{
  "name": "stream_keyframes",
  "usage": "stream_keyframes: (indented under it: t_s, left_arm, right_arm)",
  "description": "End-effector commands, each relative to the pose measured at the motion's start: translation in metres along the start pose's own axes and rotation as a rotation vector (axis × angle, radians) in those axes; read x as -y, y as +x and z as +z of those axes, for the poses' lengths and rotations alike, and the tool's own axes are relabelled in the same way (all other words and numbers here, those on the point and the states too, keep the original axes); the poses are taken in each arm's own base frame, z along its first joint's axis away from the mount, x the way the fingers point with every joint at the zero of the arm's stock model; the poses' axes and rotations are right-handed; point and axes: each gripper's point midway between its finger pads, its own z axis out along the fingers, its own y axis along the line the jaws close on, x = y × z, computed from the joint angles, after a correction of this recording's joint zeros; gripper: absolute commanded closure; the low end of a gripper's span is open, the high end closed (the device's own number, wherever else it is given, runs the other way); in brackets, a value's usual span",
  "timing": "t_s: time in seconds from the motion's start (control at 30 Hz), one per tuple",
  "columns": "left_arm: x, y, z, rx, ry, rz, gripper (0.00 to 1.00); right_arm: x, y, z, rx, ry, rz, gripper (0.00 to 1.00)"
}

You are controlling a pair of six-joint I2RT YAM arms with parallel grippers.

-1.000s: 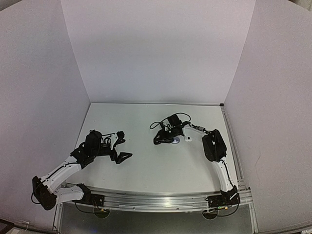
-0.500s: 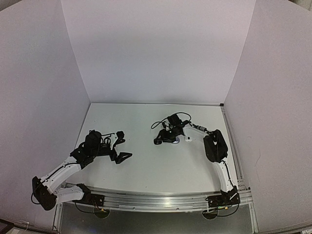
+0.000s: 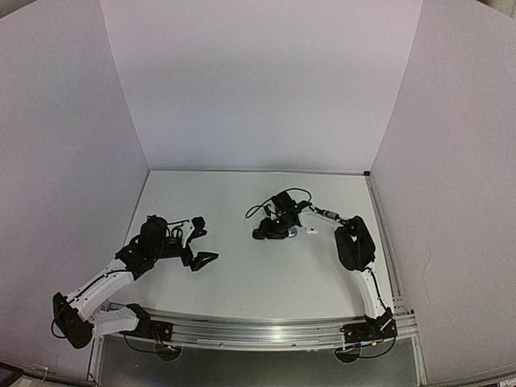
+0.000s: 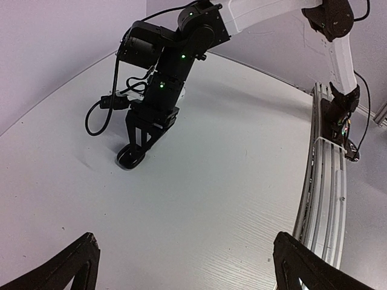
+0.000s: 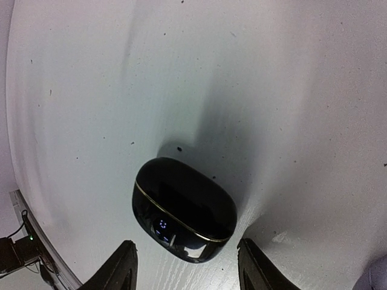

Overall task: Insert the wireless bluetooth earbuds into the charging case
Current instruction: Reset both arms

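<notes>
The right gripper (image 5: 186,243) stands released astride the closed black case (image 5: 184,208), not touching it. The left gripper (image 4: 186,238) gapes wide.

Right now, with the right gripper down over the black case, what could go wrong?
The open right gripper flanks only one end of the black case, so closing may squirt it away across the smooth table. The case lid looks shut, so nothing could go in yet.
</notes>
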Motion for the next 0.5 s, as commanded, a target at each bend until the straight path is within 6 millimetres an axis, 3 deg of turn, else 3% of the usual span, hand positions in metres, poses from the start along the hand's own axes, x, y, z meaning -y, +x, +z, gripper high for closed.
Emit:
stream_keyframes:
  t_s: [0.0,0.13,0.2,0.27,0.33,0.47]
  left_arm:
    - [-0.001,-0.012,-0.005,0.046,-0.02,0.026,0.01]
    - [-0.02,-0.004,-0.003,0.041,-0.122,-0.014,0.0]
    - [-0.037,0.004,-0.003,0.039,-0.215,-0.049,0.0]
    - [-0.056,0.011,-0.006,0.045,-0.318,-0.09,0.0]
    - [-0.079,0.023,-0.013,0.059,-0.439,-0.156,0.0]
    - [-0.135,0.044,-0.046,0.122,-0.739,-0.291,0.0]
  right_arm:
    - [-0.007,-0.005,-0.031,0.041,0.055,-0.039,0.45]
    - [-0.03,-0.021,-0.069,0.129,0.048,-0.114,0.41]
    - [-0.041,-0.03,-0.1,0.202,0.064,-0.162,0.38]
    - [-0.035,-0.038,-0.135,0.285,0.126,-0.192,0.35]
    - [-0.015,-0.041,-0.167,0.354,0.209,-0.194,0.34]
    - [0.052,-0.028,-0.229,0.479,0.355,-0.153,0.32]
